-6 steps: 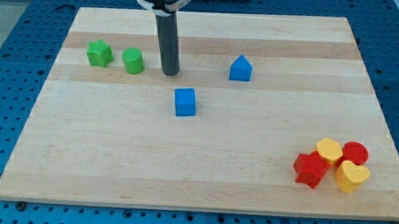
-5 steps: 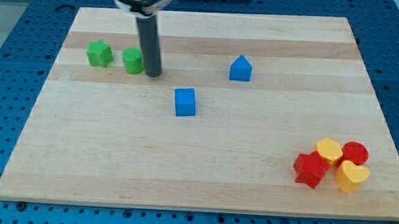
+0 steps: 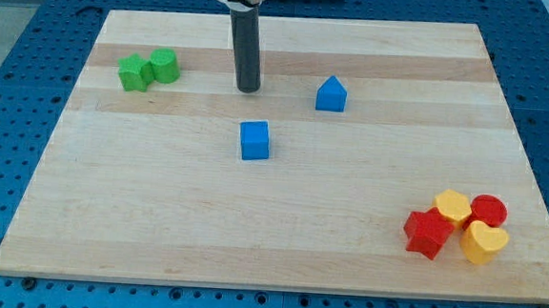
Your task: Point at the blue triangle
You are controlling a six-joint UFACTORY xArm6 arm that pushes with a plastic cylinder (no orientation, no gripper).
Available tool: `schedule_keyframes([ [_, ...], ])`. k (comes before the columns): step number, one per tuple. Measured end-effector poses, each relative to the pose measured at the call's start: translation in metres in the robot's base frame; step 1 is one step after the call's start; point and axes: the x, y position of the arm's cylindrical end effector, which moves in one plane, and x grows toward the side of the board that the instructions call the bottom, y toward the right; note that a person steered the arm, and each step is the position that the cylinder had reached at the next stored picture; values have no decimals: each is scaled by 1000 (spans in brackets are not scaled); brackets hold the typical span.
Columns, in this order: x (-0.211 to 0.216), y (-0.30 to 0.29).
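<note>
The arm's tip (image 3: 248, 89) rests on the wooden board (image 3: 279, 231), no claw to open or shut; the blue triangle block (image 3: 332, 94) lies near, directly right, gap between.

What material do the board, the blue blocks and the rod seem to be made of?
The board looks like pale wood: long grain stripes, matte finish. The blue triangle and blue cube look like plastic or painted wood: even colour, smooth faces; I cannot tell which. The rod, with my tip left of the triangle, looks like dark metal or plastic with a dull sheen.
</note>
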Motion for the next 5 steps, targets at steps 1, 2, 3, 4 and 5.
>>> schedule_keyframes([
  [1,-15,6],
  [2,-36,50],
  [3,-45,104],
  [4,-37,128],
  [5,-11,130],
])
